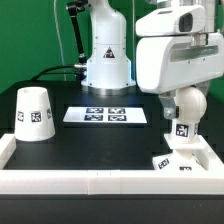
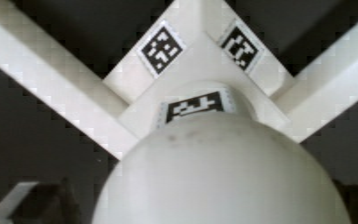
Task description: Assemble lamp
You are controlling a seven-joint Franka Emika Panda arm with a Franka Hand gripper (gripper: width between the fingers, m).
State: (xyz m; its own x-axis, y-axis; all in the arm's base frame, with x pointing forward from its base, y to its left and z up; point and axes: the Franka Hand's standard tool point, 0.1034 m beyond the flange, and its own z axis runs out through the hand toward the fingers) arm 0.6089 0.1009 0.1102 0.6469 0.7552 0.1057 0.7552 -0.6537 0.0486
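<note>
Rounded white plastic ball-shaped bulb [image 2: 202, 170] fills the near field of the wrist view. Its ball end is towards the camera, and the tagged neck runs away from it.

Position: in the exterior view the bulb stands at that view's right, directly under the two-finger gripper [image 1: 184, 92]. Its neck points down at the flat square white tagged base [image 1: 178, 160], which lies in the corner of the white border wall [image 1: 100, 182]. You cannot tell from these views whether the neck is seated in the base or only resting on it.

Jaws: spread to full width. The fingers themselves are not clear in either view, and nothing shows them pinching the bulb.

Key relation: the bulb's long axis is close to upright and lines up with the hand's approach. The ball already lies between the open jaws, not off to one side. Judgement: your next move is to close on the ball, with little sideways correction.

Elsewhere: the large tapered white cup-like shade [image 1: 32, 112] sits well apart at the exterior view's left, on the black table [image 1: 90, 145]. The marker board [image 1: 105, 115] lies between the shade and the bulb.
</note>
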